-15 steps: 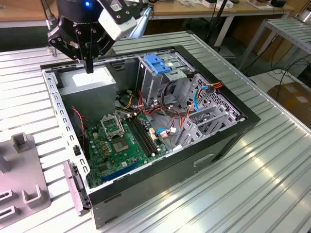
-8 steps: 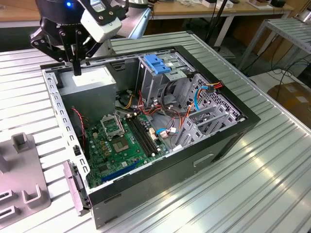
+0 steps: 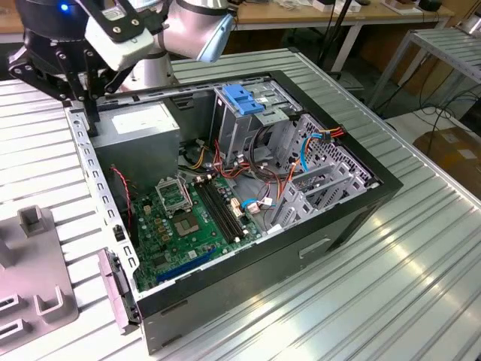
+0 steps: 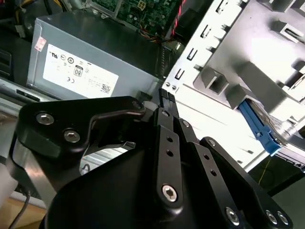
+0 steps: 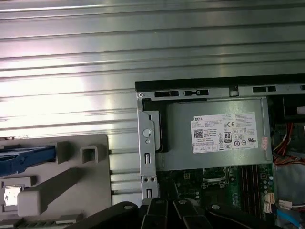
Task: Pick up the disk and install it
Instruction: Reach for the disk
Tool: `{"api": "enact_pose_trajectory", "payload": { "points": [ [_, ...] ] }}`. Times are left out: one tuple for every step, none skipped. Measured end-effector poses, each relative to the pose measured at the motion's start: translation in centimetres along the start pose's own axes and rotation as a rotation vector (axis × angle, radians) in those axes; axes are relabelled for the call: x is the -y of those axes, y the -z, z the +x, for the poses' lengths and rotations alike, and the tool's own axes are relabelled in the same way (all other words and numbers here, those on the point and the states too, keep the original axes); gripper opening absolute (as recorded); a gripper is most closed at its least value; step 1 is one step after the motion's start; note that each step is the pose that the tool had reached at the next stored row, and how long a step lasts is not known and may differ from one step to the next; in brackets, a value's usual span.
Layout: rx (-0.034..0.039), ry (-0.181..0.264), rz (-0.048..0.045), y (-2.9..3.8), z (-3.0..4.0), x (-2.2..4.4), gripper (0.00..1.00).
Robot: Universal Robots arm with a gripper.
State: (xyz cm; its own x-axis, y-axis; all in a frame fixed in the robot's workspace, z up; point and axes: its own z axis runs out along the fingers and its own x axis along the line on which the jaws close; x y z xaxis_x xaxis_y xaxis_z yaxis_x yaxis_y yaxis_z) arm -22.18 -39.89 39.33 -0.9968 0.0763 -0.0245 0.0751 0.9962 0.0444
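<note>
While I hang over the corner of the open computer case (image 3: 248, 278), my gripper (image 4: 166, 98) has its jaws pressed together on nothing, just above the power supply (image 4: 86, 62). Farther off, outside the case, the disk (image 5: 28, 157) lies on the grey fixture (image 5: 71, 181), well apart from me.

The ribbed surface (image 5: 143, 38) is bright, reflective metal. The power supply (image 5: 214, 136) is dull grey metal. The claw (image 4: 166, 102) looks matt black, perhaps metal. The disk (image 5: 26, 158) has a smooth blue plastic rail.
</note>
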Motion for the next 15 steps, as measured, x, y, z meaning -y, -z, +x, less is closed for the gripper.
{"api": "enact_pose_trajectory", "payload": {
  "points": [
    [0.0000,0.000,0.0001,0.01,0.40,-0.03,0.10],
    [0.0000,0.000,0.0000,0.02,0.85,-0.16,0.10],
    [0.0000,0.000,0.0000,0.02,1.18,-0.30,0.10],
    [0.0000,0.000,0.0001,0.02,1.41,-0.45,0.10],
    [-0.0002,0.000,0.0002,0.02,1.56,-0.59,0.10],
    [-0.0002,0.000,0.0001,0.02,1.68,-0.73,0.10],
    [-0.0001,0.000,0.0001,0.01,1.88,-1.01,0.10],
    [-0.0001,0.000,0.0001,-0.01,2.26,-1.59,0.10],
    [0.0000,0.000,0.0001,-0.03,2.49,-1.91,0.10],
    [-0.0001,0.000,0.0000,-0.04,2.67,-2.19,0.10],
    [-0.0001,0.000,0.0001,-0.07,3.10,-3.18,0.10],
    [-0.0001,0.000,0.0001,-0.10,3.28,-3.71,0.10],
    [-0.0001,0.000,0.0001,-0.13,3.47,-4.29,0.10],
    [-0.0001,0.000,0.0001,-0.17,3.79,-5.15,0.10],
    [0.0000,0.000,0.0001,-0.20,4.11,-5.93,0.10]
  ]
}}
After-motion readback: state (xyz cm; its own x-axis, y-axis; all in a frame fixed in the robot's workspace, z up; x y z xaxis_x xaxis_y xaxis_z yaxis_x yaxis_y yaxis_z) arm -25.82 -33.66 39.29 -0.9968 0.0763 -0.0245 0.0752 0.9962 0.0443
